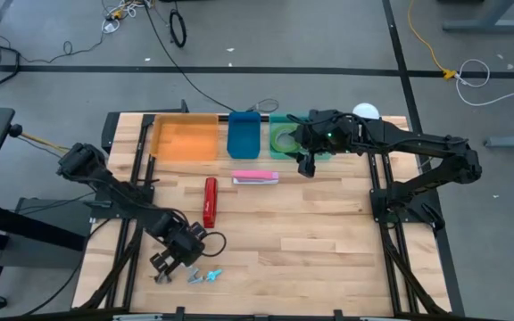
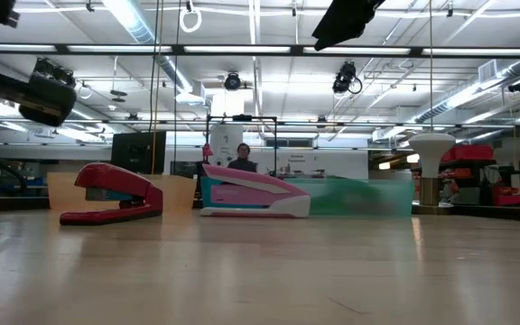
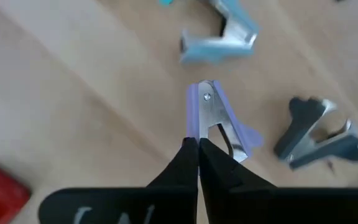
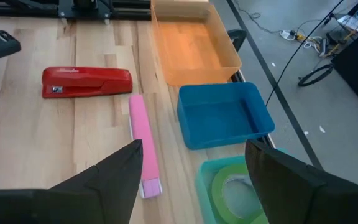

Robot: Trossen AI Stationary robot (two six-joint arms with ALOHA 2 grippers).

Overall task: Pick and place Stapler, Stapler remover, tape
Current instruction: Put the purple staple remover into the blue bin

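My left gripper (image 1: 166,267) is near the table's front left corner, shut on a purple staple remover (image 3: 219,118). A light blue remover (image 3: 219,40) and a dark blue remover (image 3: 316,134) lie on the table beside it. A red stapler (image 1: 210,202) and a pink stapler (image 1: 255,177) lie flat mid-table. My right gripper (image 1: 306,163) hangs open and empty over the near edge of the green tray (image 1: 277,153). A green tape roll (image 4: 235,186) lies flat in that tray. No other roll shows. My left gripper pinches the purple remover between its two fingertips (image 3: 191,155), at the remover's jaw end (image 3: 199,132), opposite its riveted hinge. The fingers lie along the remover. It sticks out beyond the fingertips and looks raised off the table.
An orange tray (image 1: 184,138) and a blue tray (image 1: 244,135) stand in a row with the green tray along the far edge; both look empty. Bare wood lies between the staplers and the front right corner. A person shows far behind the table in the low view (image 2: 240,158).
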